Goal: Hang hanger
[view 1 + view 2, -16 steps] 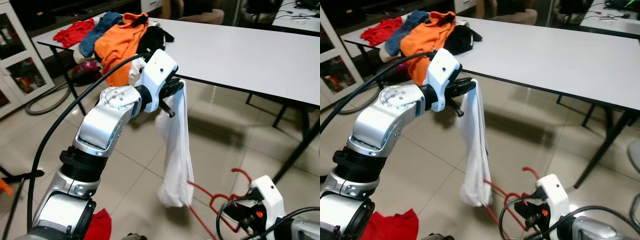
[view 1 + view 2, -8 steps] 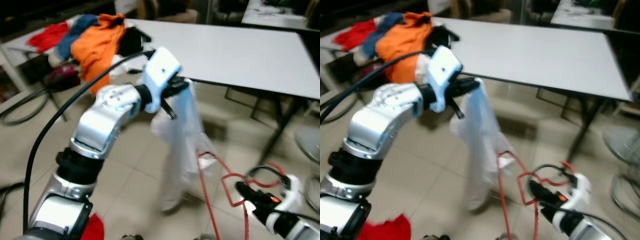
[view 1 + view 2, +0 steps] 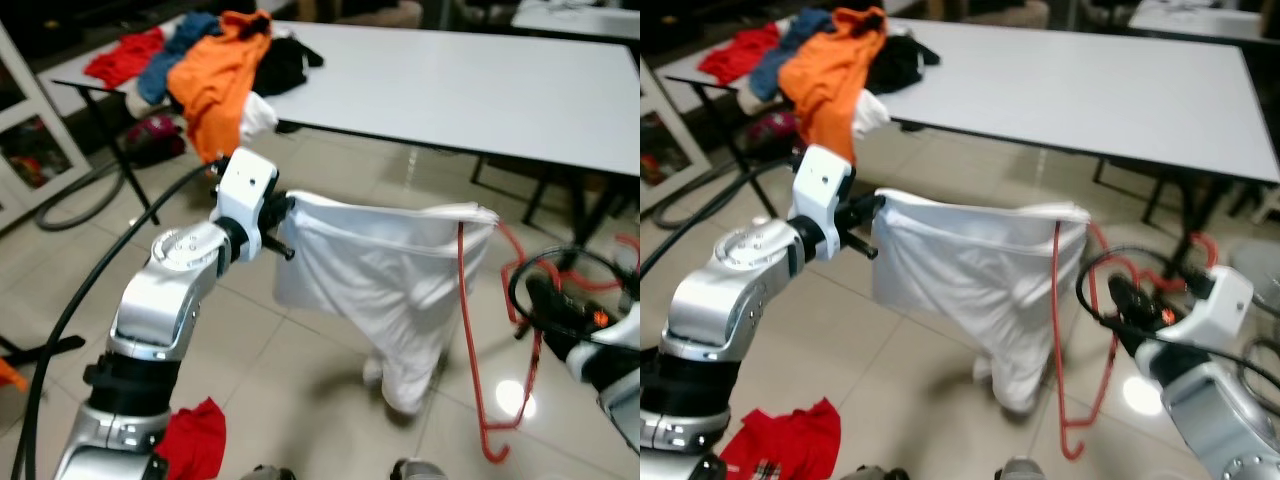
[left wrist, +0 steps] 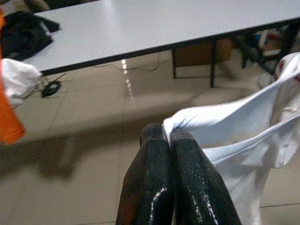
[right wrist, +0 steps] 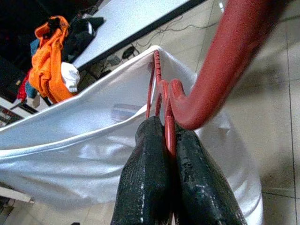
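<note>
A white garment (image 3: 385,270) is stretched out in the air between my two arms above the tiled floor. My left gripper (image 3: 285,215) is shut on its left top corner, and the left wrist view shows the black fingers (image 4: 154,159) pinching the hem. A red wire hanger (image 3: 467,330) has one end tucked inside the garment's right top corner, while its long side hangs down in the air. My right gripper (image 3: 1125,300) is shut on the hanger near its hook; the right wrist view shows the fingers (image 5: 145,173) clamped on the red wire.
A long white table (image 3: 480,90) stands behind, with a pile of orange, blue, red and black clothes (image 3: 215,75) at its left end. A red cloth (image 3: 195,440) lies on the floor near my left arm. A hose (image 3: 70,195) and a cabinet are at the left.
The camera has shifted. My right gripper moved up and to the right with the hanger, pulling the garment, which hung limp from my left gripper, into a wide stretched sheet.
</note>
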`<state>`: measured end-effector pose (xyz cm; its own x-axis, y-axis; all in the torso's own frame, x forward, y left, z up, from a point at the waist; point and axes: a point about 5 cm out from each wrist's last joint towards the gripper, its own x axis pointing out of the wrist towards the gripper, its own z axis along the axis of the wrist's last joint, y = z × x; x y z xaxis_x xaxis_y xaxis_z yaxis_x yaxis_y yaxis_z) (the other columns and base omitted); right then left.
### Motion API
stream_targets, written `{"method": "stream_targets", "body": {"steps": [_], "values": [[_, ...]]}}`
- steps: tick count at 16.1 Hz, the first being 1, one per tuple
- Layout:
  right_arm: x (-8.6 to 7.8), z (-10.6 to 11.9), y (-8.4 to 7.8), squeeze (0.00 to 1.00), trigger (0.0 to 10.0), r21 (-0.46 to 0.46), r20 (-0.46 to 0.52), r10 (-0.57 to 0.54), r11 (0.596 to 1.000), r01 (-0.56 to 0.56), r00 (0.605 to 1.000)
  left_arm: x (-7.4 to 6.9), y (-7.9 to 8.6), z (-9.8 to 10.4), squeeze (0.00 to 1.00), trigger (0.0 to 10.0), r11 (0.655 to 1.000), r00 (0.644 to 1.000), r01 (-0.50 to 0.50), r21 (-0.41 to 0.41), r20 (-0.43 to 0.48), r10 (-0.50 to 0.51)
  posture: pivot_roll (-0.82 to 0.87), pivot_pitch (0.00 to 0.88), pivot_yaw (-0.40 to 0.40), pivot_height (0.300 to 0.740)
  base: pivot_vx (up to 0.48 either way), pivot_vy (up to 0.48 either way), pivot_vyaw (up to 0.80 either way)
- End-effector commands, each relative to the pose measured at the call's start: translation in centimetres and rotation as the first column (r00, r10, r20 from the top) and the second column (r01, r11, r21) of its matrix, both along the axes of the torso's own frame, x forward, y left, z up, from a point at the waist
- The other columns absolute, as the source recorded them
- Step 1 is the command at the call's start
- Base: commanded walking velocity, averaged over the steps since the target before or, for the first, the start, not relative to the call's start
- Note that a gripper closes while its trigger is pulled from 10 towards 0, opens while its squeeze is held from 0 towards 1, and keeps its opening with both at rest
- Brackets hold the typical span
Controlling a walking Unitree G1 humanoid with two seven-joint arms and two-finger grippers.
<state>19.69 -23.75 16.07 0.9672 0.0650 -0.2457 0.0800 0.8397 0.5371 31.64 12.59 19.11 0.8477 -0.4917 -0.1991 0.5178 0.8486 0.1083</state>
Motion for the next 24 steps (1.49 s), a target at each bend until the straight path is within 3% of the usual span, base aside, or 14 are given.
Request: {"method": "stream_targets", "body": {"steps": [1,2,4,6,8,10,11,15,24], "values": [[0.2,0.6,0.4,0.0,10.0,-0.007,0.021,0.011,1.0,-0.01,1.0,-0.4,0.3,0.3,0.0,10.0,0.999,1.0,-0.018,-0.031,0.012,0.019,-0.25,0.064,0.1,0.74,0.0,0.0,0.0],[0.5,0.5,0.5,0.0,10.0,0.002,0.019,-0.015,1.0,0.015,1.0,-0.9,0.1,0.2,0.0,10.0,0.999,1.0,-0.014,-0.044,0.022,0.015,-0.25,0.061,0.097,0.74,0.0,0.0,0.0],[1.1,-0.1,0.0,0.0,10.0,0.107,-0.012,-0.13,0.986,0.131,0.991,-1.9,-0.7,0.6,0.0,10.0,0.995,0.997,0.058,-0.082,0.054,-0.054,-0.25,0.06,0.093,0.74,0.0,0.0,0.0],[1.8,0.3,-0.1,0.0,10.0,0.235,-0.006,-0.22,0.948,0.216,0.975,-3.0,-1.8,0.2,0.0,10.0,0.981,0.982,0.185,-0.061,0.06,-0.181,-0.24,0.058,0.095,0.74,0.0,0.0,0.0],[2.5,0.9,-0.3,0.0,10.0,0.282,-0.001,-0.277,0.922,0.266,0.961,-3.9,-2.4,-0.3,0.0,10.0,0.963,0.962,0.269,-0.037,0.056,-0.266,-0.25,0.057,0.101,0.74,0.0,0.0,0.0],[2.9,1.6,-0.6,0.0,10.0,0.198,0.021,-0.299,0.937,0.289,0.954,-3.5,-2.0,-0.7,0.0,10.0,0.98,0.98,0.197,-0.036,0.047,-0.196,-0.25,0.053,0.101,0.74,0.0,0.0,0.0],[3.0,2.2,-0.3,0.0,10.0,0.084,0.054,-0.266,0.962,0.261,0.962,-2.8,-1.3,-1.0,0.0,10.0,0.994,0.994,0.098,-0.046,0.051,-0.096,-0.25,0.048,0.099,0.74,0.0,0.0,0.0],[3.2,3.1,0.6,0.0,10.0,-0.044,0.09,-0.235,0.97,0.24,0.968,-3.1,-1.2,-1.6,0.0,10.0,0.996,0.996,0.072,-0.044,0.052,-0.07,-0.26,0.038,0.095,0.74,0.0,0.0,0.1],[3.4,3.3,1.7,0.0,10.0,-0.154,0.118,-0.159,0.972,0.176,0.98,-2.8,-1.1,-1.8,0.0,10.0,0.995,0.996,0.026,-0.095,0.089,-0.018,-0.27,0.017,0.101,0.74,0.0,0.0,0.8]]}}
